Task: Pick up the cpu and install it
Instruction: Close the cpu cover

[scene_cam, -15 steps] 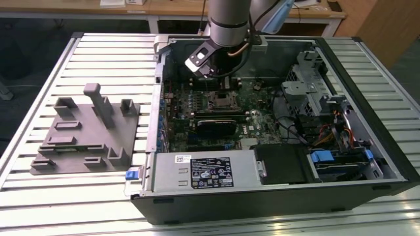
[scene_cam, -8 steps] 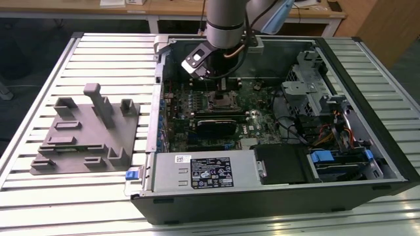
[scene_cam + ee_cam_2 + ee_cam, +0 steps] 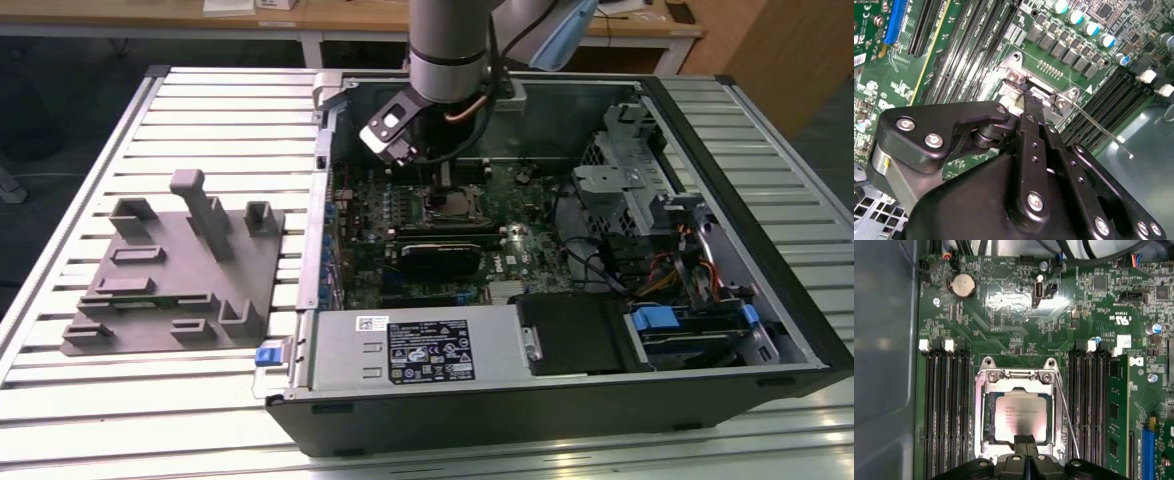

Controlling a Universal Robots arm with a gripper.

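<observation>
- Where the green motherboard (image 3: pixel 1019 315) lies on the floor of the open computer case (image 3: pixel 561 410), the cpu (image 3: pixel 1021 415) sits flat inside its socket. It is a small square with a pale, smooth silver face.
- A shiny metal socket frame (image 3: pixel 980 415) rims the cpu on all sides, with screws at its corners. A thin wire lever (image 3: pixel 1066 415) runs along one side of it.
- The gripper (image 3: pixel 1026 441) is matte black with bolted links, and its two fingers are pressed together, tip against tip. In the first wrist view the tips sit at one edge of the cpu, over the frame.
- In the second wrist view the body of the gripper (image 3: pixel 1030 100) covers most of the socket, so I cannot tell whether the tips touch the chip.
- Long black memory slots (image 3: pixel 946 410) flank the socket on both sides. A round coin cell (image 3: pixel 962 286) and a blue slot (image 3: pixel 1148 450) sit farther off on the board.
- In the exterior view the arm (image 3: pixel 451 50) reaches down into the case from above, and a black expansion card (image 3: pixel 441 255) lies near the socket.
- A grey plastic tray (image 3: pixel 174 270) with upright blocks lies on the slatted metal table (image 3: pixel 200 130), at the exterior view's left of the case.
- Dark print crosses the cpu's face, and a black-and-white label (image 3: pixel 424 348) sits on the grey box at the case's near edge. I cannot make out the words on either.
</observation>
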